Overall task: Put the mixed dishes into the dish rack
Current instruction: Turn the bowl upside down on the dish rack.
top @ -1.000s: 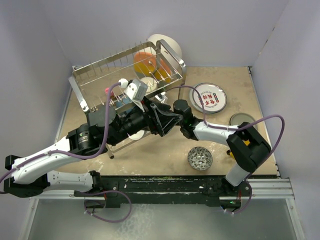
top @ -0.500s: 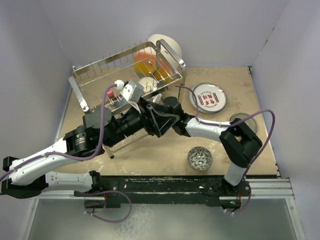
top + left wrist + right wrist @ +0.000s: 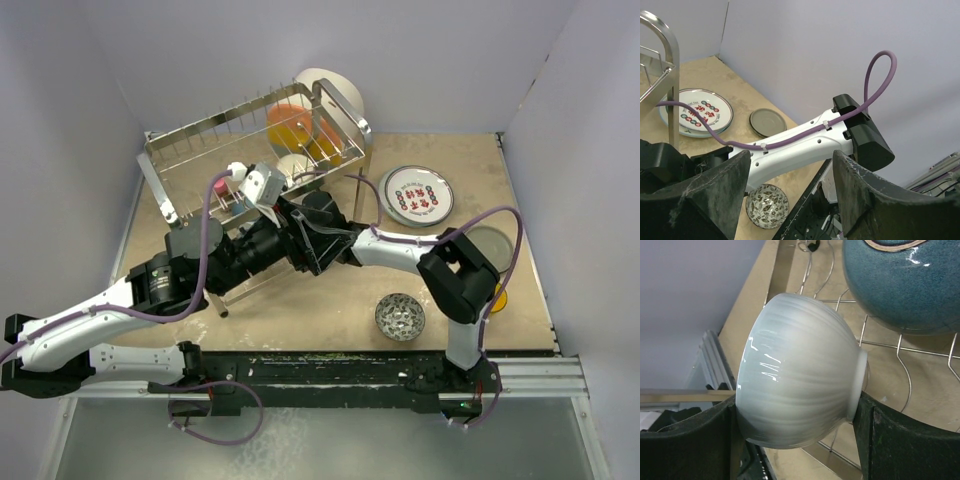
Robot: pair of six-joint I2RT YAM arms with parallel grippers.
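White bowl (image 3: 800, 370) lies on its side, clamped foot-to-rim in the right end effector (image 3: 795, 435). It sits just above the lower wires of the dish rack (image 3: 880, 342), beside the dark blue bowl (image 3: 900, 285). This orientation probably lets it stand on edge. Left end effector (image 3: 790, 170) gapes wide, holding nothing.

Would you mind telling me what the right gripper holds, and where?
The white bowl, sideways between the right gripper's fingers: one at its rim, the other at its foot.
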